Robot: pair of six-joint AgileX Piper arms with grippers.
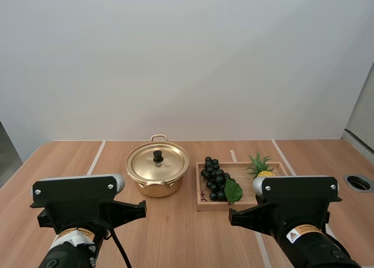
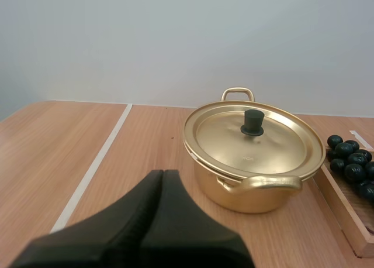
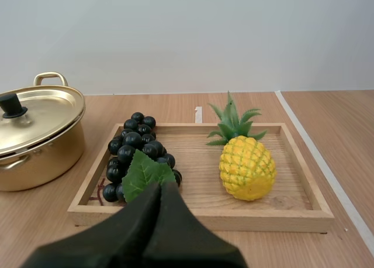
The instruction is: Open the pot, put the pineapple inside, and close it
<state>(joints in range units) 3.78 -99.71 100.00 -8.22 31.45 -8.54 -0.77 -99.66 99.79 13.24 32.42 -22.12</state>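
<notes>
currently the left gripper [image 2: 162, 173] is closed on nothing, its two black fingers lying together as one dark wedge above the wooden table [image 2: 47, 145]. ahead of it and a little to its right stands the gold pot [image 2: 251, 192], well apart from the tips, with its lid [image 2: 263, 154] seated on the rim and the black knob [image 2: 252, 122] upright in the lid's middle. the near handle [image 2: 266, 185] of the pot faces this gripper and the far handle [image 2: 238, 93] sits on the side away from it. a white line [image 2: 93, 168] runs along the table to the gripper's left. the right gripper [image 3: 160, 186] is likewise closed and empty, its fingers pressed into a single wedge. straight ahead of it lies the wooden tray [image 3: 198, 218], its near rim just past the tips. inside the tray, the bunch of dark grapes [image 3: 131, 145] with a green leaf [image 3: 145, 173] lies directly beyond the tips, and the pineapple [image 3: 247, 165] lies ahead and to the gripper's right, apart from the grapes, its green crown pointing away from the gripper. the pot stands ahead and to the left of this gripper, just beside the tray's left rim. neither gripper touches anything.
</notes>
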